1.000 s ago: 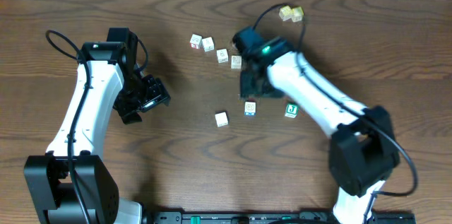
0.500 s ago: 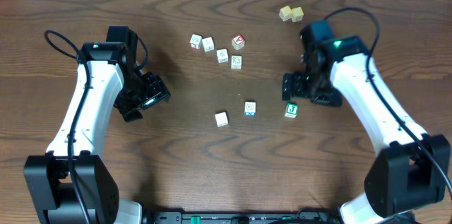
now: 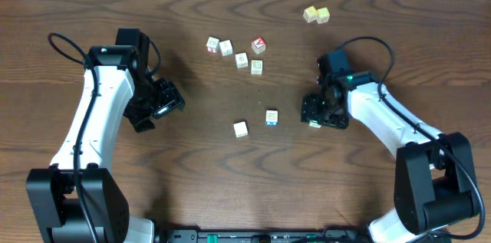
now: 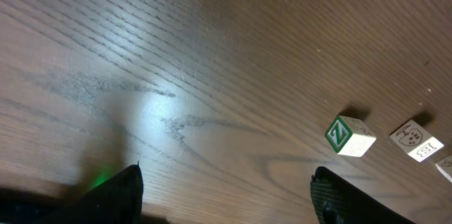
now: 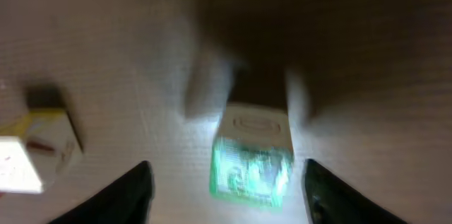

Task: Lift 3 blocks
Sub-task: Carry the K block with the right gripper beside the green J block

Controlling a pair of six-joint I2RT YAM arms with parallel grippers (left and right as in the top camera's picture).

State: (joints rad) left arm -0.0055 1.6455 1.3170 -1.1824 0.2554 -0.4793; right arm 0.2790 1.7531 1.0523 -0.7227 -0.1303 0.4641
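Right claw hangs spread astride the green block on the table — blue-marked block and cream block lie nearby to its left. Left claw gapes wide, well apart from them.

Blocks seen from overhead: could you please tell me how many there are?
10 blocks: two yellow at the far edge, five in a cluster, two nearer the robot, one mostly hidden under the right gripper.
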